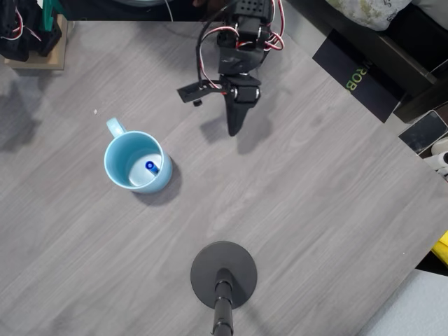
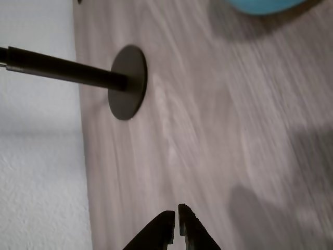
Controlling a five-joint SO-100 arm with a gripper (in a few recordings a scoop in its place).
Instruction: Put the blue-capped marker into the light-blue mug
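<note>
Here, in the overhead view, the light-blue mug point(image 1: 137, 162) stands upright on the grey wood-grain table point(image 1: 301, 210), at about 9 o'clock from the picture's middle. It is a round, glossy, pale sky-blue vessel with an inside of the same colour, and its small loop handle point(image 1: 114, 127) points toward 11 o'clock. The blue-capped marker point(image 1: 150, 166) sits inside the mug, seen end-on as a small bright blue dot with a lighter spot at its centre; it lies toward the 4 o'clock side of the mug's interior, near the wall. The barrel cannot be made out from above. The gripper point(image 1: 234, 130) is at about 12 o'clock from the picture's middle, well apart from the mug, at about 2 o'clock from it, with its dark tip pointing toward 6 o'clock. In the wrist view the gripper point(image 2: 177, 214) has its two dark fingertips drawn together with only a hairline gap between them and nothing held. A black round stand base point(image 1: 224, 274) with a pole rests on the table at 6 o'clock in the overhead view. In the wrist view the mug point(image 2: 265, 5) shows as a blue curved edge at about 1 o'clock.
</note>
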